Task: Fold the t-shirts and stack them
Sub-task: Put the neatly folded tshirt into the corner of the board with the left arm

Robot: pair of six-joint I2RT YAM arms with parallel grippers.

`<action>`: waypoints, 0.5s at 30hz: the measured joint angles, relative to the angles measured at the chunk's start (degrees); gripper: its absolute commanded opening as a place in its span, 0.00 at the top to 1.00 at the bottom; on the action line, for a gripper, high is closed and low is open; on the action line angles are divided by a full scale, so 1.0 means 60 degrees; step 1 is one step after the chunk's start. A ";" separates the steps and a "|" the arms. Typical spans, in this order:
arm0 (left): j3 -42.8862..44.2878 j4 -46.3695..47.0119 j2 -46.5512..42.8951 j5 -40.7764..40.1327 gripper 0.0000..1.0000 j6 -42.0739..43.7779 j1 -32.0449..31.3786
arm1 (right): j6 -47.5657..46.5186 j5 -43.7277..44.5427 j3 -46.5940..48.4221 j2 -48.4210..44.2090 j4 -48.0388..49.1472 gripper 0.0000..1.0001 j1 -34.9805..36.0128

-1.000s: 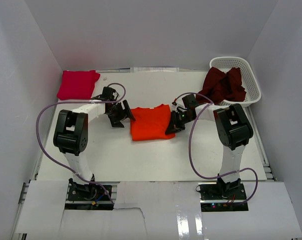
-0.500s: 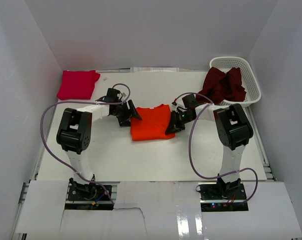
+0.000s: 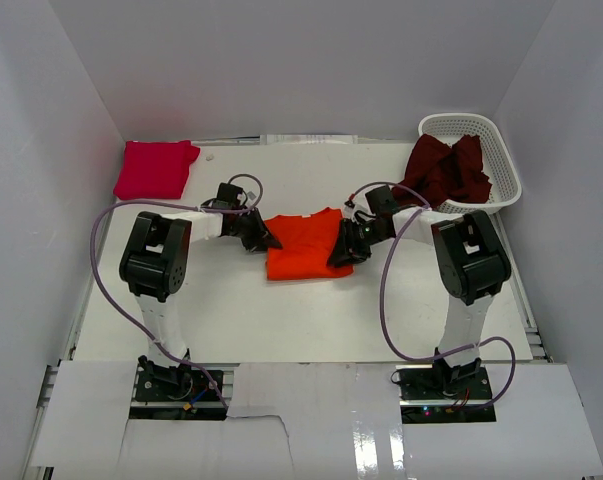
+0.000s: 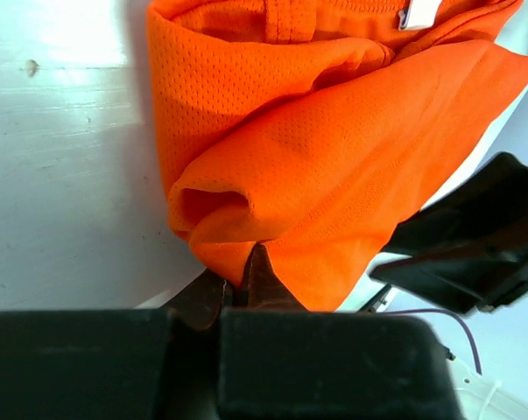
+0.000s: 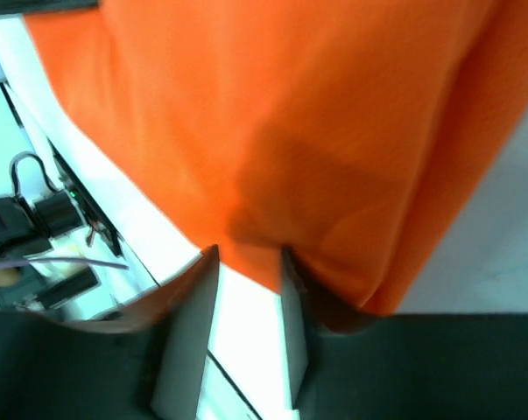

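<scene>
Left gripper [image 3: 264, 238] is pinched shut on the left edge of the bright orange mesh-cloth t-shirt [image 3: 303, 250]. The left wrist cam shows both tips pressed together right where a rolled fold of the cloth comes to a point. That tee is lying partly folded, a bit rumpled, on the white table [image 3: 281, 320]. Right gripper [image 3: 341, 250] is at the tee's right edge, fingers [image 5: 202, 271] a little apart with the hem right at their tips. Honestly can't tell if it's actually got hold of any cloth. Off to the far left of the orange tee there's a magenta-pink cloth t-shirt [image 3: 156, 168], folded into a neat square. Far right of the orange tee, a dark maroon cloth t-shirt [image 3: 446, 170] sits crumpled in a white plastic lattice basket [image 3: 508, 170], spilling over its near-left rim.
</scene>
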 measured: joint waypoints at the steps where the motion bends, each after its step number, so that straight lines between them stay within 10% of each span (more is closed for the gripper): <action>1: 0.0011 -0.0007 0.0000 0.0011 1.00 -0.0004 0.0000 | 0.0015 0.0025 -0.0029 -0.0149 -0.0033 0.54 0.0000; 15: 0.3672 -0.3056 0.0958 -0.1891 1.00 0.1275 0.0087 | 0.0109 0.0131 0.0171 -0.5016 -0.0517 0.50 0.0000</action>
